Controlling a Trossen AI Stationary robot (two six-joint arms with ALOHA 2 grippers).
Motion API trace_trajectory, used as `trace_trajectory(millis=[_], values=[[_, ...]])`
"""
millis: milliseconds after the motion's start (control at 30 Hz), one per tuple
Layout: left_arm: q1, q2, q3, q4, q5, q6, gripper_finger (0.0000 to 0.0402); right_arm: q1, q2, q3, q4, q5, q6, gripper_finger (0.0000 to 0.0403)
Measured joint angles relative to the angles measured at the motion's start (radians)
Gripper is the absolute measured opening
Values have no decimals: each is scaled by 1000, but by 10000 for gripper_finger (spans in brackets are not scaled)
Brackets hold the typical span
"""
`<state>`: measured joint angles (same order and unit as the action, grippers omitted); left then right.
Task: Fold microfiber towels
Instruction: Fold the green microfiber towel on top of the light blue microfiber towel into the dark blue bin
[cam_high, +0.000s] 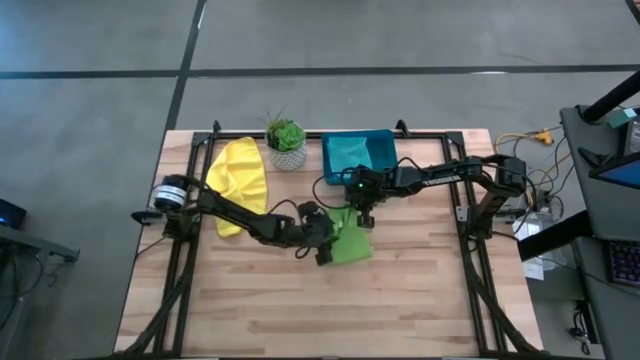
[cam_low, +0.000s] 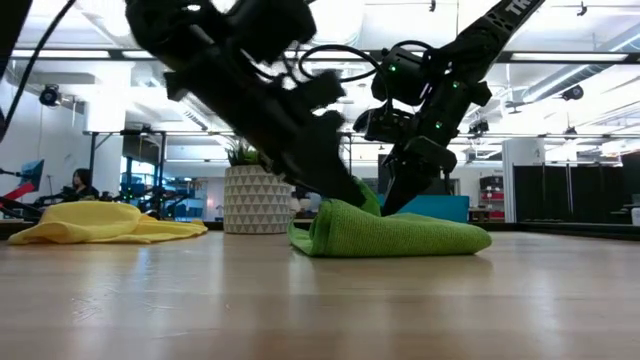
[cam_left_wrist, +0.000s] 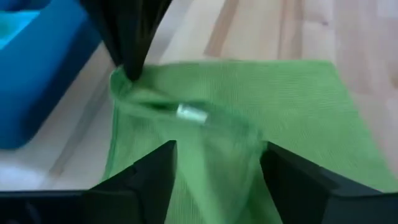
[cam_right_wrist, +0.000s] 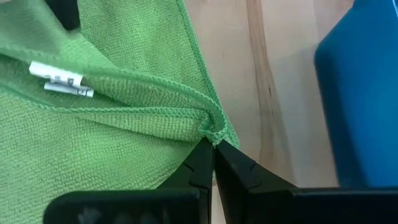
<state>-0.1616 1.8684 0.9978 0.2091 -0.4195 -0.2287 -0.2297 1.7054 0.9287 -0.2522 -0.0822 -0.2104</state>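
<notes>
The light green towel (cam_high: 354, 246) lies on the table in several layers, its white label (cam_right_wrist: 60, 80) showing. My right gripper (cam_right_wrist: 214, 149) is shut on a corner of it, on the side toward the tray. My left gripper (cam_left_wrist: 217, 155) is open and low over the towel's left part, one finger on either side of a raised stretch of cloth. In the low view both arms come down onto the towel (cam_low: 400, 235). The yellow towel (cam_high: 240, 172) lies crumpled at the far left. The teal towel lies in the tray; the blue towel is not in view. My right gripper pinches the towel's corner (cam_right_wrist: 214, 129) between its two fingertips, where two hemmed edges meet. The fingers come slanting down from the far right. The corner is drawn up a little and the rest of the towel lies on the table. My left gripper stands over the cloth; I cannot tell whether it touches it.
A rigid teal-blue tray (cam_high: 358, 155) stands just beyond the towel at the far edge. A potted plant (cam_high: 287, 140) stands to the tray's left, beside the yellow towel. Bare wood lies toward the near edge (cam_high: 330, 310).
</notes>
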Motion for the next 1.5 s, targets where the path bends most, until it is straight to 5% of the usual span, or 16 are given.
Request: trace_trajectory(millis=[533,1067,1500], values=[[1,12,59,-96,3,0,10,0,0,-2,-1,-3,-11,9],[1,5,60,-168,4,-44,0,-19,-47,-2,-36,-8,81,100],[6,3,58,-194,-10,-53,0,77,-47,-18,-44,-74,158,59]])
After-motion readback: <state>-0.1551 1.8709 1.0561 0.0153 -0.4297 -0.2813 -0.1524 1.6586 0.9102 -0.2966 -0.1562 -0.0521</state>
